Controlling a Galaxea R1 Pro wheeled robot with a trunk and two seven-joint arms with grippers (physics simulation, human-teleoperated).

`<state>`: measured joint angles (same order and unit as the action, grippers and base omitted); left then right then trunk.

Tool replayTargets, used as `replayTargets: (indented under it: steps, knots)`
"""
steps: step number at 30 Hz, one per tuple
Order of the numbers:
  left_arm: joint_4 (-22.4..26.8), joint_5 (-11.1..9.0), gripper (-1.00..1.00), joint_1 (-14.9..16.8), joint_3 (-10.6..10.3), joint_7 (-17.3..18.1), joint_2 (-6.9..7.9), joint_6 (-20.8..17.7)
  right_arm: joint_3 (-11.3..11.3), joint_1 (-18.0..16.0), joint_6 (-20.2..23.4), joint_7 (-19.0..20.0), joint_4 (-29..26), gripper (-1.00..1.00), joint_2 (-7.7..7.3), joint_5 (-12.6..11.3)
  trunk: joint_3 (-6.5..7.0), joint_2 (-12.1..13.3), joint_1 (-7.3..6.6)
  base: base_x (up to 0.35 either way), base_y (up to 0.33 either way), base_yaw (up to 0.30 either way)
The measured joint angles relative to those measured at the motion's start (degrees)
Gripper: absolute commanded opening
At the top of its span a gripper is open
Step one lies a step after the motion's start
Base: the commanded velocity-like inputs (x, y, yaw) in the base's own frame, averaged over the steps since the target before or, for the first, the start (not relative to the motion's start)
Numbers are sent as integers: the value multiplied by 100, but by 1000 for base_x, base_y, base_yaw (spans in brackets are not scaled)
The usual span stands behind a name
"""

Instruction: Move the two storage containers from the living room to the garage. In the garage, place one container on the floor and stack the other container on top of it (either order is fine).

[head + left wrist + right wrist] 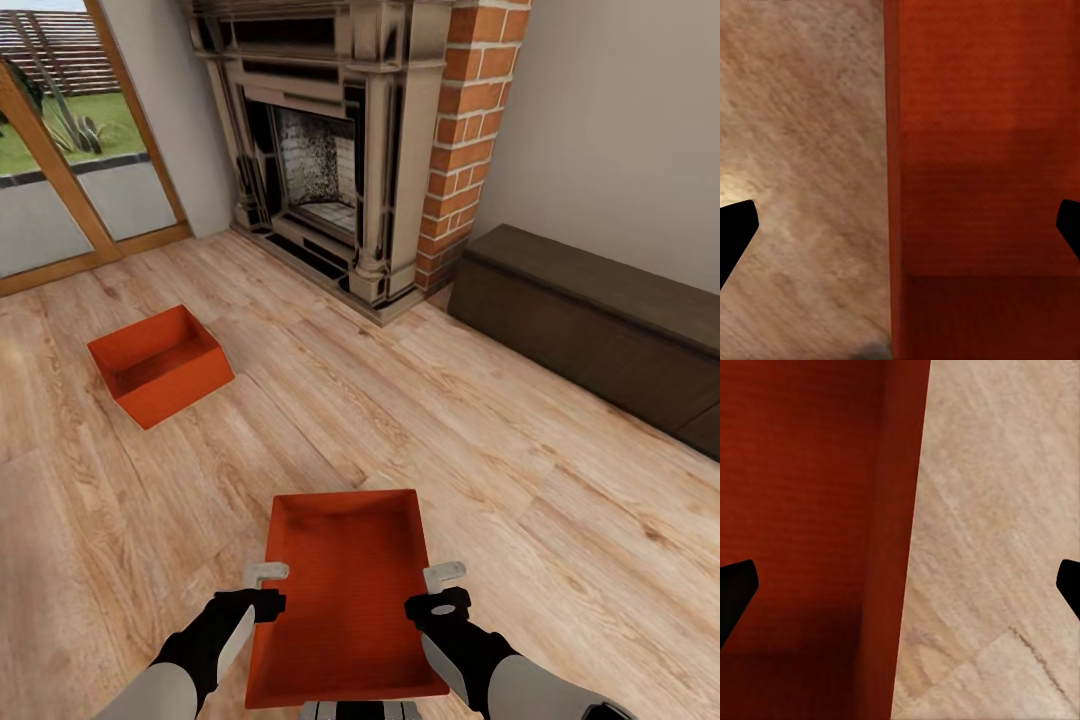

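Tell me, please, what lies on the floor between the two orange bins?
Only bare light wood plank floor separates the far bin from the near bin, as the head view shows.

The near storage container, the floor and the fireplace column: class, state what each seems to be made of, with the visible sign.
Near storage container: probably plastic, matte orange-red, with thin plain walls and a faintly ribbed inside.
Floor: light wood planks, or a wood-look laminate; grain and plank seams show.
Fireplace column: red brick, with pale mortar joints between the courses.
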<state>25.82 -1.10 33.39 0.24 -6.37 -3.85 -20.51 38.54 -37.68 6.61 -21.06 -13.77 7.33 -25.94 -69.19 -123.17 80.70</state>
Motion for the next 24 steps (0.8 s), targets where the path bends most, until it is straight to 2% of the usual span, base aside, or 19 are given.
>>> replayTargets:
  steps: [15, 21, 24]
  knots:
    - [0, 2, 100, -1, 0, -1, 0, 0, 0, 0, -8, 0, 0, 100, 0, -1, 0, 0, 0, 0, 0, 0]
    - [0, 0, 100, -1, 7, 0, 0, 0, 0, 0, -9, 0, 0, 100, 0, -2, -107, -239, 131, 0, 0, 0]
    - [0, 0, 100, -1, 6, -1, 0, 0, 0, 0, -9, 0, 0, 100, 0, -1, -108, -241, 132, 0, 0, 0]
